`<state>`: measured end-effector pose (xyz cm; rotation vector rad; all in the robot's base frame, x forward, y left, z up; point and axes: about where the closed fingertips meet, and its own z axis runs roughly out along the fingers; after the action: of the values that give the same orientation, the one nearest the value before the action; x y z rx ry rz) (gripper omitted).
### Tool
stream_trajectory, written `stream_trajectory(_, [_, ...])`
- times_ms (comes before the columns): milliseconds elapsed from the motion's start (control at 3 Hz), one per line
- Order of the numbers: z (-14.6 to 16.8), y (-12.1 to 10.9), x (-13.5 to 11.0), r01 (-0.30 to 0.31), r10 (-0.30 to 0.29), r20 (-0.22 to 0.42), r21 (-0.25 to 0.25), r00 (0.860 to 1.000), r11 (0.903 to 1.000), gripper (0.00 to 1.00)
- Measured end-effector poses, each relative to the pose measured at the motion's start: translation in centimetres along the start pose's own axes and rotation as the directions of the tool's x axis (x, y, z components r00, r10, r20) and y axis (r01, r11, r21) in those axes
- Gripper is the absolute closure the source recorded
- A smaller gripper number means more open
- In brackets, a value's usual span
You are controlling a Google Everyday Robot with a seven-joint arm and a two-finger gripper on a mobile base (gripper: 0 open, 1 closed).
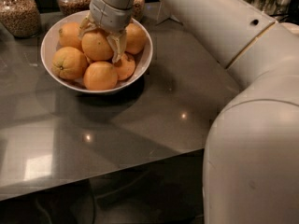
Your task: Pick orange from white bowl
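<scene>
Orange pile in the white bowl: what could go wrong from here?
1. The gripper sits over the orange, packed against neighbouring oranges; lifting could roll one out of the white bowl.
2. Round skin: it may slip out mid-lift.
3. Glass jars stand behind the bowl; a backward swing could hit them.
</scene>
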<state>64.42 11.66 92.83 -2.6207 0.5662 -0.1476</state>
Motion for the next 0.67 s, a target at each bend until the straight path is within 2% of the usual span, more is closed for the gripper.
stream_trajectory(667, [-0.16,-0.21,0.40,-0.023,0.023,-0.009,-0.012,1.000,0.9997,0.84])
